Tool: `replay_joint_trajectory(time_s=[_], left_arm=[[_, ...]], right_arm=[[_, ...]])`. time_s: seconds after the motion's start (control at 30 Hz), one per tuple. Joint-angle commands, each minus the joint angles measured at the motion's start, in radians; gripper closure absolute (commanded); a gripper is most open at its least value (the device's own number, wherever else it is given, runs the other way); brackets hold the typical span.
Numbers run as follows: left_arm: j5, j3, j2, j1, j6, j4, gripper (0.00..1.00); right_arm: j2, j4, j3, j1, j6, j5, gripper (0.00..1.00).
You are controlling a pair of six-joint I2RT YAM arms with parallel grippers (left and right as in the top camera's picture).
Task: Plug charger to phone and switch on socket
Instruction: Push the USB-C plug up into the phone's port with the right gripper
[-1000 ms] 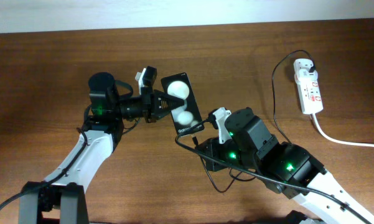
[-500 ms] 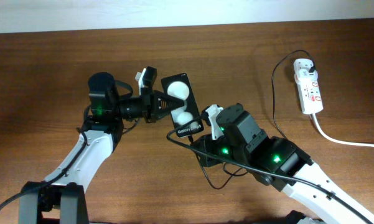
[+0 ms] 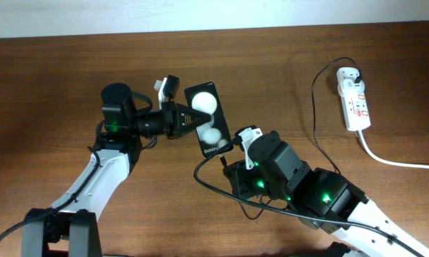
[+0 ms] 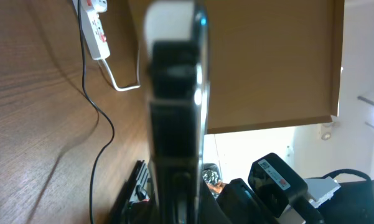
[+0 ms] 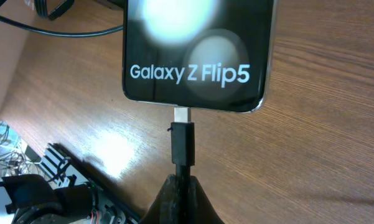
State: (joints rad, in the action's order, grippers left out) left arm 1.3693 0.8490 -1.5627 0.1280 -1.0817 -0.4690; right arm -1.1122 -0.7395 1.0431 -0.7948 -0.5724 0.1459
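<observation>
My left gripper point(image 3: 184, 120) is shut on the phone point(image 3: 208, 120), a black slab with two white round patches, and holds it off the table. In the left wrist view the phone point(image 4: 174, 93) stands edge-on between the fingers point(image 4: 174, 202). My right gripper point(image 5: 182, 196) is shut on the charger's cable just behind its black connector point(image 5: 182, 143). The silver tip point(image 5: 182, 115) meets the phone's lettered end point(image 5: 199, 73); how deep it sits is unclear. From overhead the right gripper point(image 3: 230, 165) is just below the phone. The white socket point(image 3: 353, 100) lies far right, with the charger's plug point(image 3: 358, 72) at its far end.
The thin black charger cable point(image 3: 314, 107) runs from the socket down toward my right arm and loops on the table point(image 3: 200, 175). A thick white cord point(image 3: 392, 160) leaves the socket to the right edge. The socket point(image 4: 96, 28) also shows in the left wrist view.
My right arm has turned a little, with the connector tip still at the phone's lower end. The left arm and phone have stayed put.
</observation>
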Motion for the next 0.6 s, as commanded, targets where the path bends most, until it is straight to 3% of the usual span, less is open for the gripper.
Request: replay_joint_trajectory(time_s=[0.0,0.57], left_arm=[[0.026,0.014,0.007,0.000,-0.043,-0.008,1.00],[-0.001,0.014,0.007,0.012,-0.073,-0.008,1.00]], right_arm=[[0.006,0.003,0.002,-0.003,-0.005,-0.026,0.96],[0.000,0.035,0.002,-0.004,-0.013,0.023,0.96]])
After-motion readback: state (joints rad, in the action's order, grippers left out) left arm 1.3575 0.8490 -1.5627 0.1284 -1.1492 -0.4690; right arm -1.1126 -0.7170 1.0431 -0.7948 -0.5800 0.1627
